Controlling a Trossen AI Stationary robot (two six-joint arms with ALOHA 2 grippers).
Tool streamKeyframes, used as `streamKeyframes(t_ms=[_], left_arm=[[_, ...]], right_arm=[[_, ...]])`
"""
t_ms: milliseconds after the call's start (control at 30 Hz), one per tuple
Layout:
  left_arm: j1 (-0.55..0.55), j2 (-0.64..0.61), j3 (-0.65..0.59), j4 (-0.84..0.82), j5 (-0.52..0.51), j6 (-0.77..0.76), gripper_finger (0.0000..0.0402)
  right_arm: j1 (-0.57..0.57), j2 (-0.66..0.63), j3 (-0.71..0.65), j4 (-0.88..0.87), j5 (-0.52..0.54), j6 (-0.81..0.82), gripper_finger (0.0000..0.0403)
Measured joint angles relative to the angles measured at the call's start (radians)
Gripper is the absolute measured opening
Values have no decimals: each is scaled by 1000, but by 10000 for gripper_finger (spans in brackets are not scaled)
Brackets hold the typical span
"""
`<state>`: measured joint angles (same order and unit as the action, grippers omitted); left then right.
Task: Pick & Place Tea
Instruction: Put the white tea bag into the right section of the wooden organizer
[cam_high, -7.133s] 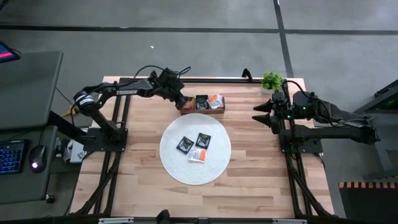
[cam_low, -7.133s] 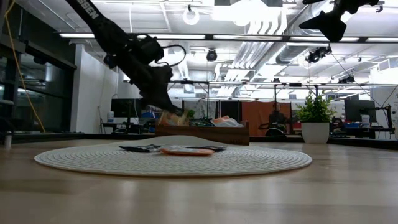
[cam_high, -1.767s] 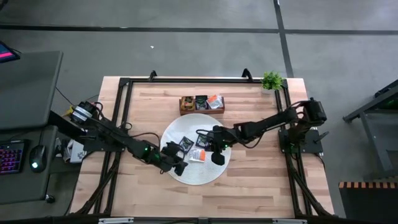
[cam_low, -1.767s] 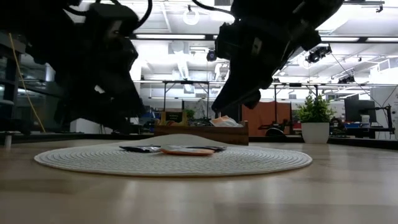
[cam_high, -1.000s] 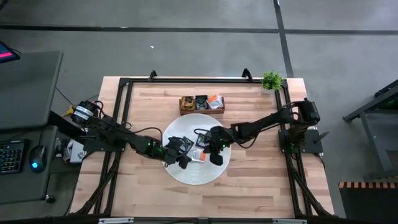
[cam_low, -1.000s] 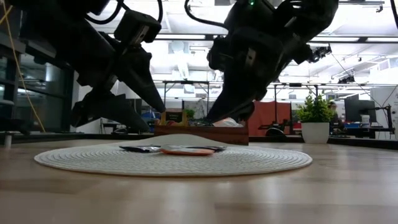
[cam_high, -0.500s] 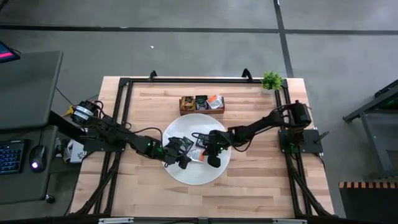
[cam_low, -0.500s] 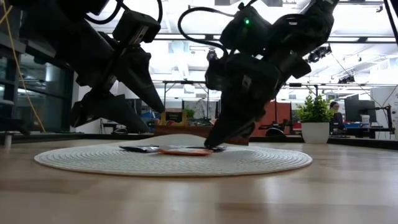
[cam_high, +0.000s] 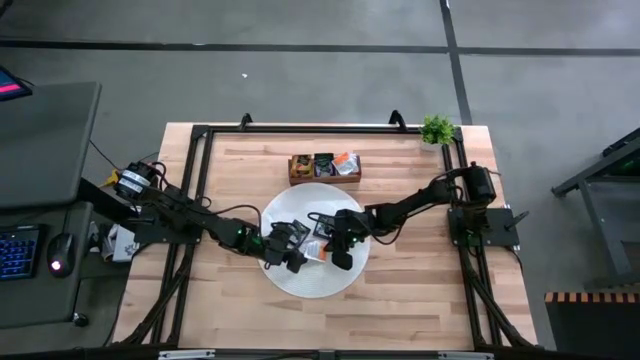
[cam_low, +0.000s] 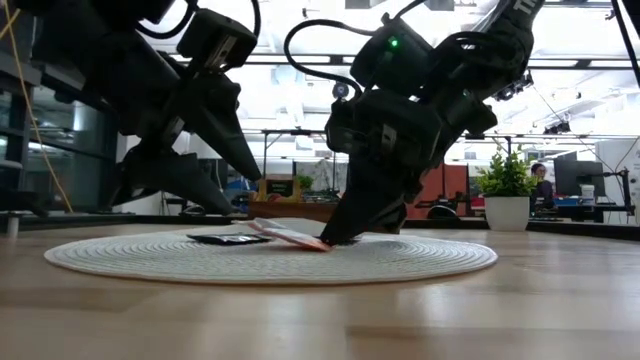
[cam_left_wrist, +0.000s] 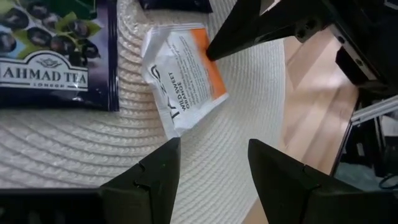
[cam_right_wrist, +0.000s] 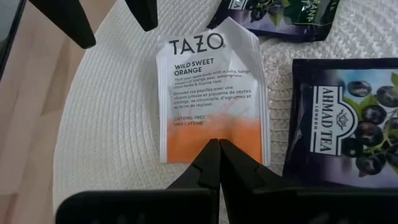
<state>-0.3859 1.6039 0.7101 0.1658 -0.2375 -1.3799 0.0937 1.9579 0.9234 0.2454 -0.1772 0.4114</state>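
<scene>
I see the round mat (cam_right_wrist: 112, 124) as coarse woven cord, matt white and ribbed. The orange-and-white sachet (cam_right_wrist: 208, 93) looks like smooth matt paper, faintly creased; the dark berry sachets (cam_right_wrist: 354, 134) look slicker, with a soft sheen. The right end effector (cam_right_wrist: 217, 163) and left end effector (cam_left_wrist: 211, 165) read to me as matt black plastic. The desk (cam_high: 400, 300) is pale wood with visible grain under a low satin finish, glinting in the low view.
</scene>
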Motion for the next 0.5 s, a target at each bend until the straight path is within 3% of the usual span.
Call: streamKeyframes(t_ms=[233,500], left_arm=[[0,0,0,-34,-5,-141,186],[39,0,0,-106,12,-163,186]], right_arm=[[0,1,-2,9,0,-3,0],[0,2,-2,17,6,-7,0]])
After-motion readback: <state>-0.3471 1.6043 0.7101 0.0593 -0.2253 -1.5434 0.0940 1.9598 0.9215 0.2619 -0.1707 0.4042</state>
